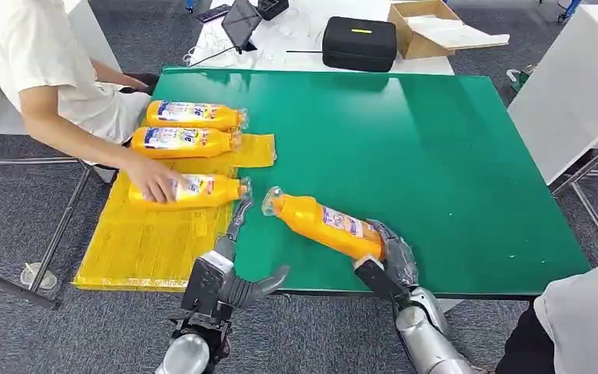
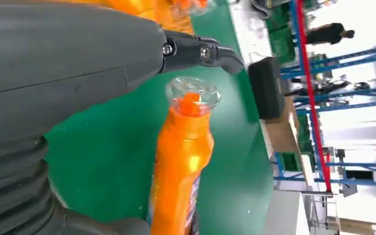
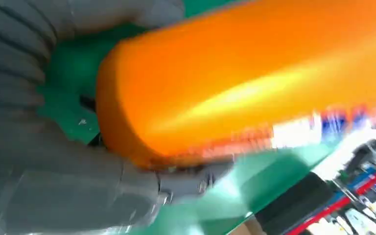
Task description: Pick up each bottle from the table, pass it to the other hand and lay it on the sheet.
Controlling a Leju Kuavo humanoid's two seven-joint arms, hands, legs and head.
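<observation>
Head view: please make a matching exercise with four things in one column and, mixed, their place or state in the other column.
Things:
1. right hand
2. left hand
3. person's hand
4. black case

States:
A. on the white table beyond the green table
B. open, holding nothing
C. grips the base of an orange bottle
D. rests on a bottle lying on the yellow sheet

Pairs: 1-C, 2-B, 3-D, 4-A

Right hand [image 3: 63, 147] wrapped around the base end of an orange bottle [image 3: 245, 88], thumb on one side, darker fingers [image 3: 196, 178] curled on the other. Blurred blue and white label [image 3: 323, 127] along the bottle's side. Green worktop [image 3: 73, 63] behind; red and blue racking [image 3: 357, 196] blurred beyond.
</observation>
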